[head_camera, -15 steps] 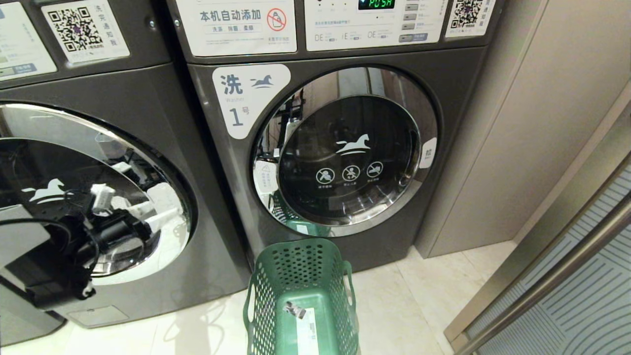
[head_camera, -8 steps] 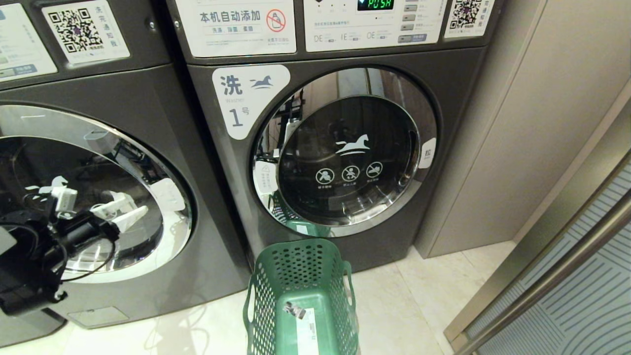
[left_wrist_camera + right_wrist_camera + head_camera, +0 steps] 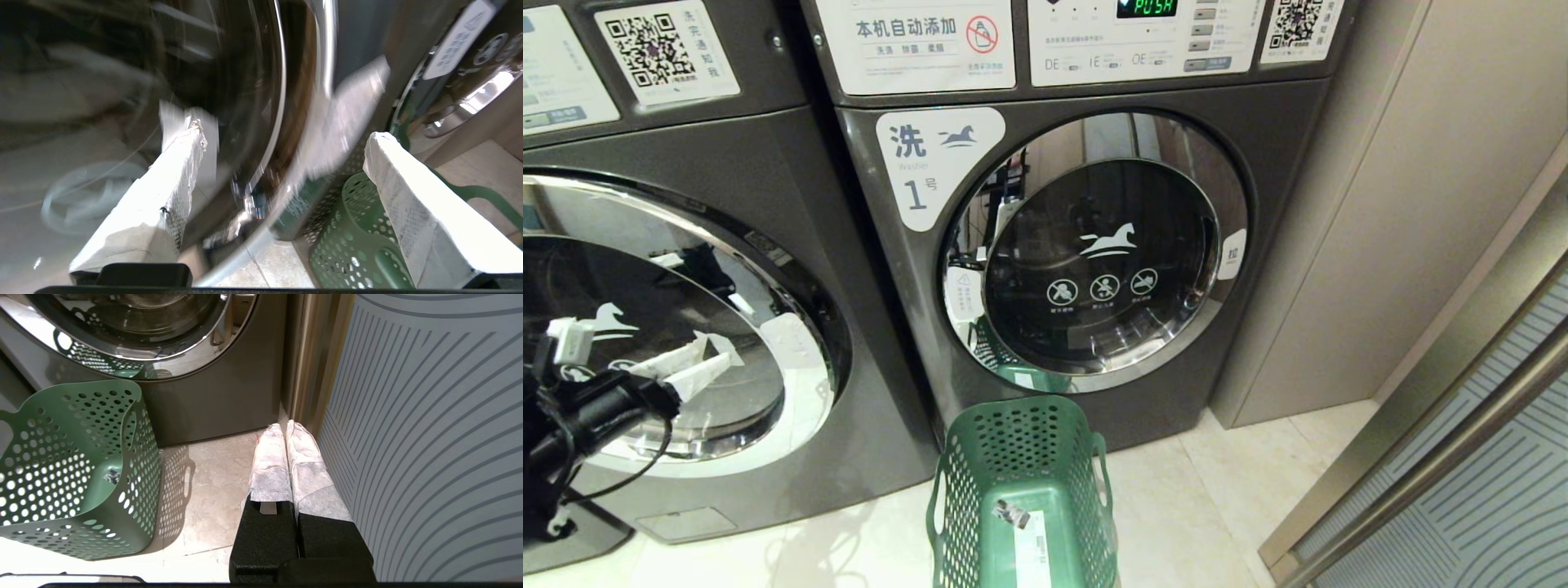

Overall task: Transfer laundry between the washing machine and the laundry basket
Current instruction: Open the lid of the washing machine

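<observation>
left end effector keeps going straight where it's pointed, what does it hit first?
Most likely the chrome-rimmed glass door of the washing machine on the left. The left end effector, open and empty, points at the door's right part. Depth is unclear; it seems close but not touching.

I count two grey washing machines [image 3: 1094, 245], one green laundry basket [image 3: 1021, 490], and two grippers of mine, left gripper [image 3: 690, 363] and right gripper [image 3: 286, 433].

The left-hand washing machine [image 3: 727, 269] is cut off by the head view's left edge with its number label unseen, the laundry basket [image 3: 1021, 482] is cropped below, and the left wrist view is smeared by blur.
</observation>
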Robot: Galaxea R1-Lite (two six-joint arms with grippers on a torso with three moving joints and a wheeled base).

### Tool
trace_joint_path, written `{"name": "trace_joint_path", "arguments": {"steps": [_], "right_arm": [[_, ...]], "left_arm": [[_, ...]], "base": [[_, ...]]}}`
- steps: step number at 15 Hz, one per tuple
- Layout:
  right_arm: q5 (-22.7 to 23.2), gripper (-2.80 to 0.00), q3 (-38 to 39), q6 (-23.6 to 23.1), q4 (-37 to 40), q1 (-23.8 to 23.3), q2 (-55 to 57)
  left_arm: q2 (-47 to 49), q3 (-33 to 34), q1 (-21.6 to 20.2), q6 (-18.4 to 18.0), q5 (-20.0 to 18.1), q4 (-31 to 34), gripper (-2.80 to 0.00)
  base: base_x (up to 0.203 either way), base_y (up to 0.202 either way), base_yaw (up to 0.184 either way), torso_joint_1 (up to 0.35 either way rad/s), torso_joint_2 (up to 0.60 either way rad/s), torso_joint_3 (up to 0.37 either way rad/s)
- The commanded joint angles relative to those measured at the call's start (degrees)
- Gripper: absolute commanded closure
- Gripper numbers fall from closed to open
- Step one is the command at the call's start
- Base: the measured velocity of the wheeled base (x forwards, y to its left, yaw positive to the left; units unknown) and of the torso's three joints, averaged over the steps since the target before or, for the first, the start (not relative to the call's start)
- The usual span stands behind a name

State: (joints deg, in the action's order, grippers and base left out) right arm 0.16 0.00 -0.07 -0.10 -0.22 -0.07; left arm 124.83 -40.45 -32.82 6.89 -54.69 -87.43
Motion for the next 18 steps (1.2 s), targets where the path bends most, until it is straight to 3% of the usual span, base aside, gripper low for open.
{"name": "trace_joint_path", "arguments": {"steps": [1, 4, 7, 11, 14, 16, 18], "right_arm": [[0.02, 0.0, 0.0, -0.01, 0.01, -0.04, 0.07], [0.02, 0.0, 0.0, -0.01, 0.01, -0.04, 0.07], [0.02, 0.0, 0.0, -0.01, -0.08, -0.04, 0.07], [0.02, 0.0, 0.0, -0.01, -0.08, -0.04, 0.07], [0.02, 0.0, 0.0, -0.01, 0.01, -0.04, 0.07], [0.02, 0.0, 0.0, -0.01, 0.01, -0.04, 0.07], [0.02, 0.0, 0.0, -0.01, -0.03, -0.04, 0.07]], "left_arm": [[-4.13, 2.43, 1.12, 0.06, -1.63, -0.24, -2.8], [-6.06, 6.09, 1.11, -0.52, -4.43, -0.24, -2.8], [-11.0, 12.73, -1.41, -0.81, -4.38, -0.24, -2.8], [-18.53, 19.27, -10.95, -1.04, -3.58, -0.24, -2.8], [-28.21, 22.25, -20.4, -0.91, 0.13, -0.24, -2.8], [-36.68, 21.2, -27.03, 0.98, 2.15, -0.24, -2.8], [-46.01, 18.4, -31.21, 5.76, 6.53, 0.01, -2.8]], "base": [[0.0, 0.0, 0.0, 0.0, 0.0, 0.0], [0.0, 0.0, 0.0, 0.0, 0.0, 0.0], [0.0, 0.0, 0.0, 0.0, 0.0, 0.0], [0.0, 0.0, 0.0, 0.0, 0.0, 0.0], [0.0, 0.0, 0.0, 0.0, 0.0, 0.0], [0.0, 0.0, 0.0, 0.0, 0.0, 0.0], [0.0, 0.0, 0.0, 0.0, 0.0, 0.0]]}}
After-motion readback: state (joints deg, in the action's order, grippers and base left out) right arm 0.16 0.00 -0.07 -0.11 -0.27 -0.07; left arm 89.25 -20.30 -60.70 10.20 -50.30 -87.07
